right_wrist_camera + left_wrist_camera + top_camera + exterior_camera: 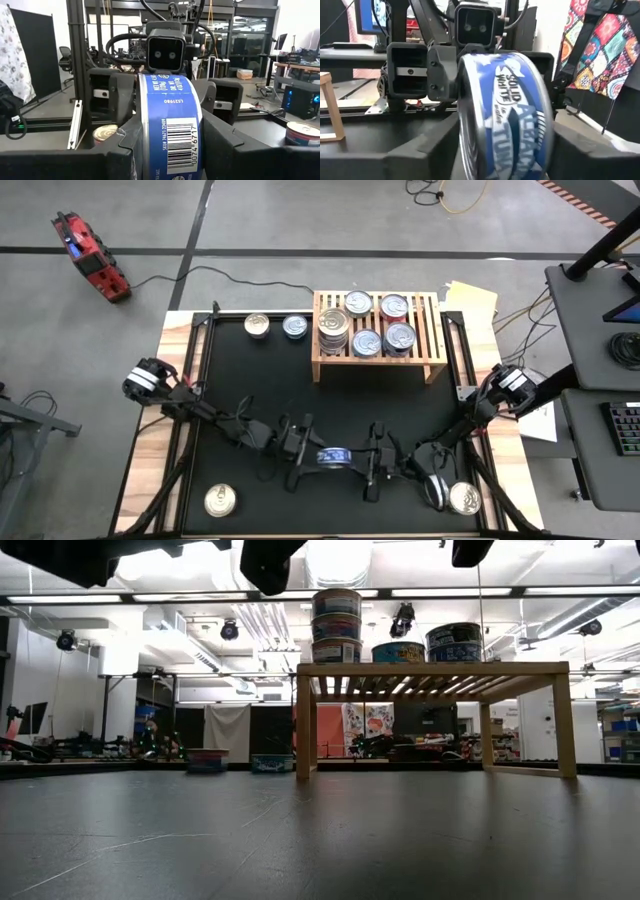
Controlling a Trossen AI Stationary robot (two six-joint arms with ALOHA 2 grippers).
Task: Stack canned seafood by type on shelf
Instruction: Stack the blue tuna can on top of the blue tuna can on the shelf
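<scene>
Over the near middle of the black mat (250, 395), my two grippers face each other with a blue-labelled can (333, 456) between them. It stands on edge, clear of the mat. My right gripper (352, 460) is shut on it. My left gripper (318, 457) is open, one finger on either side of the same can (510, 115); whether they touch it I cannot tell. The light-wood shelf (432, 330) stands at the far middle with several cans on its slats, among them a stack (334, 330) at its left end. My right gripper pinches the blue can between its two fingers, one on each flat face (141, 150), so the label side with the barcode (180, 145) faces its camera. The fingers (220, 145) come about level from the table's right. The can stands on edge, lifted clear.
Loose cans lie on the mat: two left of the shelf (257, 325) (295, 326), one near the front left corner (221, 501) and one at the front right (463, 498). A red tool (90, 255) lies on the floor beyond the table.
</scene>
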